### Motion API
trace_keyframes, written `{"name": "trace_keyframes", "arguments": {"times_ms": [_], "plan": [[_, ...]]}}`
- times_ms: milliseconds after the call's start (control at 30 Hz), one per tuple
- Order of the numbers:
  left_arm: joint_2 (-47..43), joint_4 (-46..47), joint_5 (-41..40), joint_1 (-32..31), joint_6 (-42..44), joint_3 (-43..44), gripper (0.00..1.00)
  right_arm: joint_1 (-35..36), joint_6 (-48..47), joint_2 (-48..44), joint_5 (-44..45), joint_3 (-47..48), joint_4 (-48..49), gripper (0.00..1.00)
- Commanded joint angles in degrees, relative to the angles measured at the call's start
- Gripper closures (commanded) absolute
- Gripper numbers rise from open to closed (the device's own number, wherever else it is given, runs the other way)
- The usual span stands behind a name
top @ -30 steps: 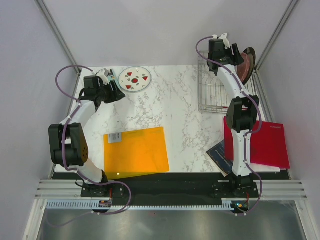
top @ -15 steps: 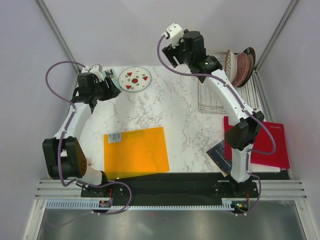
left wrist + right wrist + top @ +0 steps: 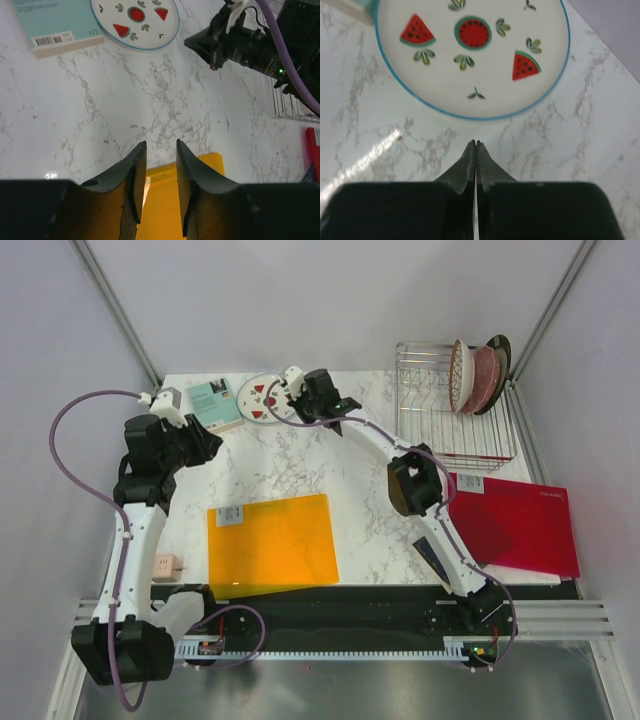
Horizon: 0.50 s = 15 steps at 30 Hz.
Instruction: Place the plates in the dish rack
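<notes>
A white plate (image 3: pixel 258 400) with red watermelon shapes lies flat at the back of the table, and fills the right wrist view (image 3: pixel 470 55). My right gripper (image 3: pixel 284 403) is shut, its tips (image 3: pixel 475 143) just short of the plate's near rim, holding nothing. The dish rack (image 3: pixel 440 440) stands at the back right. Three plates stand in it: maroon lattice (image 3: pixel 460 375), pink (image 3: pixel 482 380) and dark-rimmed (image 3: pixel 499 352). My left gripper (image 3: pixel 210 440) hovers left of the flat plate (image 3: pixel 135 20), jaws (image 3: pixel 160 145) slightly open and empty.
A teal book (image 3: pixel 215 405) lies just left of the flat plate. An orange sheet (image 3: pixel 272 545) covers the near middle of the table. A red sheet (image 3: pixel 520 525) lies on the right over a dark notebook (image 3: pixel 432 552). A small wooden block (image 3: pixel 165 563) sits at the near left edge.
My right arm swung from the rack across to the watermelon plate and its jaws shut. My left arm pulled back from the plate toward the near left, uncovering the teal book; its jaws narrowed.
</notes>
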Motion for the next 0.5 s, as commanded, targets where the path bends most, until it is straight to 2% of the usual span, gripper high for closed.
{"name": "trace_keyframes", "arguments": {"times_ms": [0, 100, 467], "plan": [[-2.3, -4.4, 1.6, 0.2, -1.8, -2.1, 0.62, 1.4, 9.9, 4.5, -0.4, 9.3, 18.5, 1.0], [-3.4, -5.7, 2.1, 0.1, -0.4, -2.2, 0.6, 1.9, 11.8, 6.1, 0.0, 9.0, 23.7, 1.0], [-4.2, -5.9, 3.6, 0.6, -2.2, 0.2, 0.55, 2.3, 15.8, 11.9, 0.4, 9.4, 20.7, 1.0]]}}
